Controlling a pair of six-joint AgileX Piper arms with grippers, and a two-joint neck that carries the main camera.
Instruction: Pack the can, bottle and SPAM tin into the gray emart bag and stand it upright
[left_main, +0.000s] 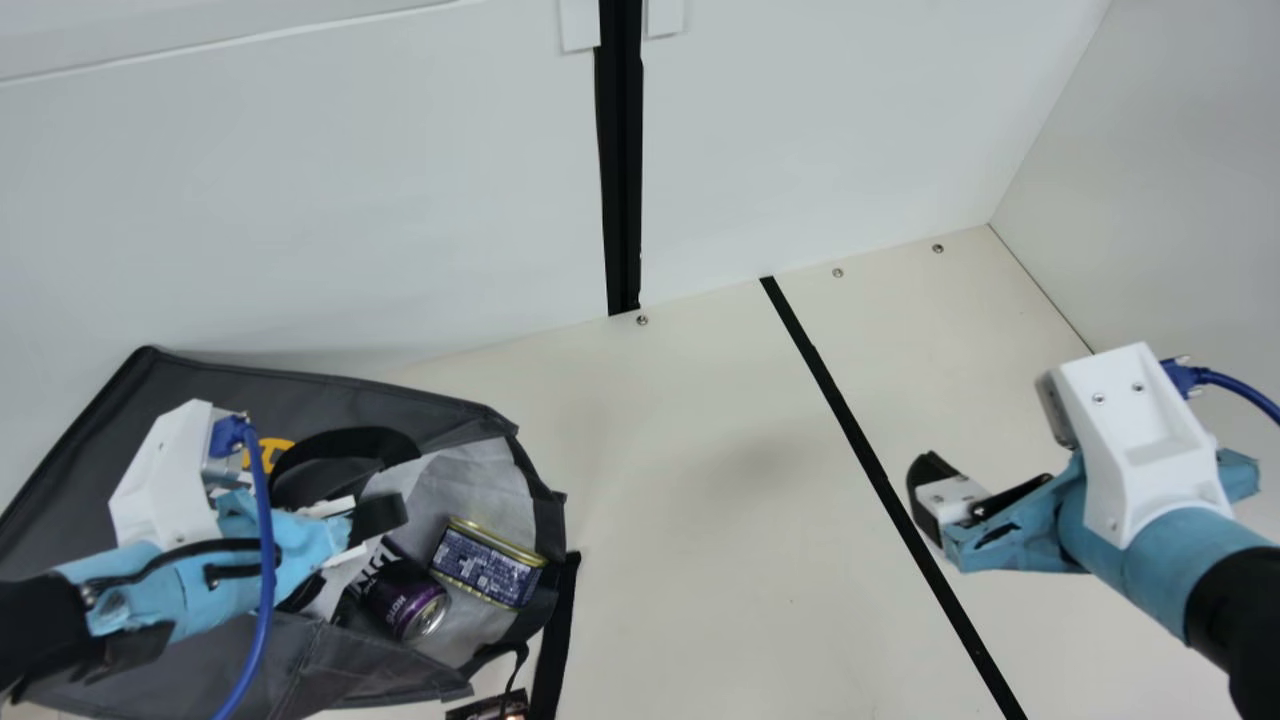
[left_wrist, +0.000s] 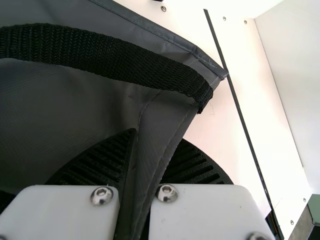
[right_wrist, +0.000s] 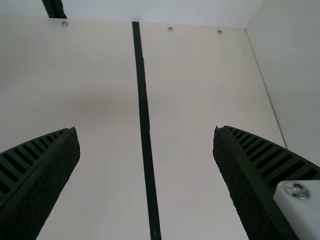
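The left hand (left_wrist: 157, 142), the nearer, gripped a fold of the gray bag (left_main: 340, 393); the can (left_main: 400, 600) and SPAM tin (left_main: 487, 562) lay inside, beyond it, toward the open right hand (right_wrist: 145, 131).

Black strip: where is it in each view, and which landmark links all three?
Main view: black strip, right of centre, slanting across the table.
Left wrist view: strip passing behind a corner of the bag.
Right wrist view: strip seen between fingers of the right gripper.
Landmark: two screws by the back edge beside it.
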